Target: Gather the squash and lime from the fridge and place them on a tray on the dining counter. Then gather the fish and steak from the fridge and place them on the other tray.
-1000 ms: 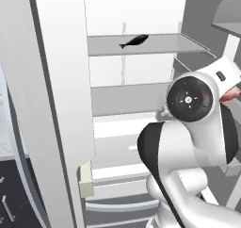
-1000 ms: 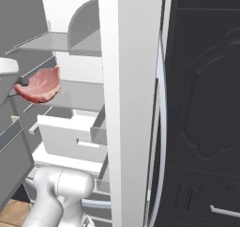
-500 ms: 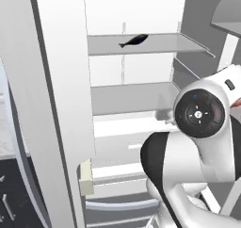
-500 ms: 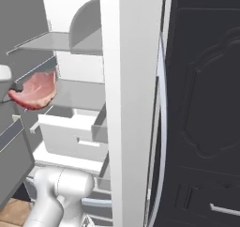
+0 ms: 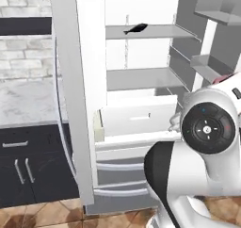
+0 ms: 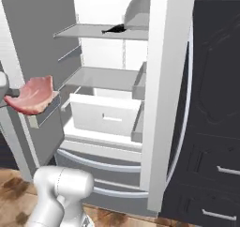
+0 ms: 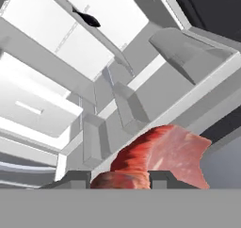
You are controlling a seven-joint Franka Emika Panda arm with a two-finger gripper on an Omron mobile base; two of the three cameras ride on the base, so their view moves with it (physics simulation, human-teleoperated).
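Kitchen scene: fridge [image 5: 141, 104] stood open, white interior, grey shelves, a pulled-out white drawer [image 6: 105, 116] in the lower section. Grey door [image 5: 77, 95] swung out on the left of the left base view, with brick wall [image 5: 23, 43] and a marble-topped counter [image 5: 28, 100] over dark cabinets [image 5: 28, 161] behind it. Wood-look tile floor [image 6: 14, 193] below. Right base view had tall dark panelled cabinets [image 6: 215, 104] right of the fridge.

Fish [image 5: 136, 29] lay on the top shelf [image 5: 146, 32], dark silhouette, well apart from the arm. Domed grey cover [image 6: 138, 12] sat at the open door's top bin.

Gripper [image 7: 120, 181] was clenched on the steak [image 6: 32, 97], held out in front of the door bins [image 7: 108, 123], clear of the shelves. Hand view showed the red slab between the fingertips [image 7: 77, 179], bins and shelf edges behind it. Robot's own elbow blocked the lower right of the left base view.
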